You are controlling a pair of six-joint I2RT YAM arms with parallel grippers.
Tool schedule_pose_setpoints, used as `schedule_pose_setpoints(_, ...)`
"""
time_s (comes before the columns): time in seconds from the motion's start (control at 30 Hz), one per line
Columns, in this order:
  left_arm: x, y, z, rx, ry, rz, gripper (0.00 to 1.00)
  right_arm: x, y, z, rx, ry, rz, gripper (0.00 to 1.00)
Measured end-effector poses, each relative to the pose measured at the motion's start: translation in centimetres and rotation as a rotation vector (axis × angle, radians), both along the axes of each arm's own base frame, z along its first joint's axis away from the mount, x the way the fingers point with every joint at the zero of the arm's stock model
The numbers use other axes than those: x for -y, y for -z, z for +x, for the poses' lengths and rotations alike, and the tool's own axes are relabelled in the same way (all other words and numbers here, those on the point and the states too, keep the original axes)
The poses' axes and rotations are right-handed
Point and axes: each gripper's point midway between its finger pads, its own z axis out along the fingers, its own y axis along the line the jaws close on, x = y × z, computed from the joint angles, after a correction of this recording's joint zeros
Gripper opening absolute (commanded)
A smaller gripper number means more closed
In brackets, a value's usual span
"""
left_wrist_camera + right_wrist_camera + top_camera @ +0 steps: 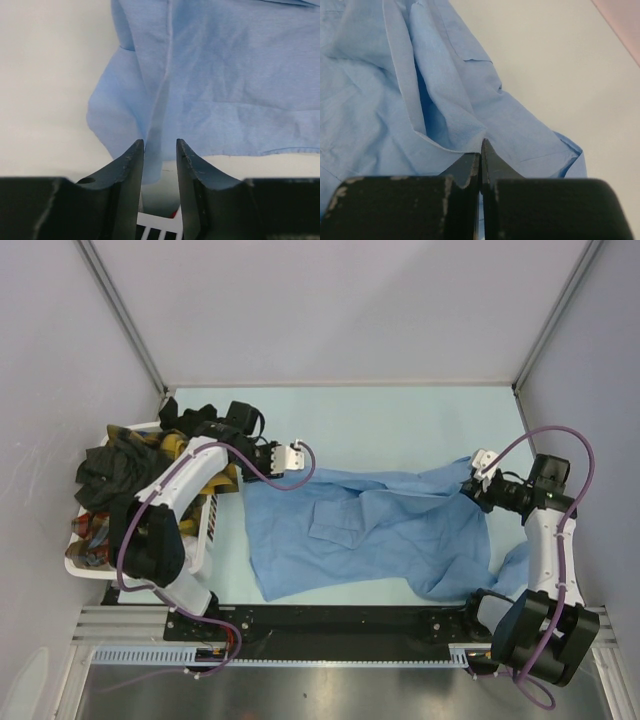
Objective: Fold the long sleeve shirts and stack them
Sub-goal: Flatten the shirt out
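Note:
A light blue long sleeve shirt (370, 530) lies spread and rumpled across the middle of the table. My left gripper (297, 455) hovers at its far left corner. In the left wrist view the shirt (225, 75) hangs a fold down between the left gripper's (160, 145) jaws; the fold rests against the left finger, the right finger stands apart from it, so this gripper is open. My right gripper (482, 468) is shut on the shirt's far right edge, and the right wrist view shows cloth (370, 100) pinched at the right gripper's (481, 150) tips.
A white slatted basket (200, 550) stands at the left edge, under the left arm, with dark (110, 465) and plaid (95, 530) shirts heaped in it. Grey walls close the back and sides. The arms' mounting rail runs along the near edge.

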Motion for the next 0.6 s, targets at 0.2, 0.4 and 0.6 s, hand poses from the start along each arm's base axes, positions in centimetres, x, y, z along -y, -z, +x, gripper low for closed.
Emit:
schedule_pose_setpoints(0.2,-0.2,0.9,-0.6,-0.048,-0.015,0.009,0.56,0.1,-0.8,0.4,0.02,0.004,0.0,0.0)
schedule_pose_setpoints(0.4,-0.1,1.9,-0.2,-0.064,-0.013,0.015,0.6,0.1,-0.7,0.4,0.019,0.004,0.001,0.0)
schedule_pose_setpoints(0.6,0.2,2.1,0.7,-0.044,-0.001,0.015,0.65,0.1,-0.6,0.5,0.014,0.002,0.001,0.0)
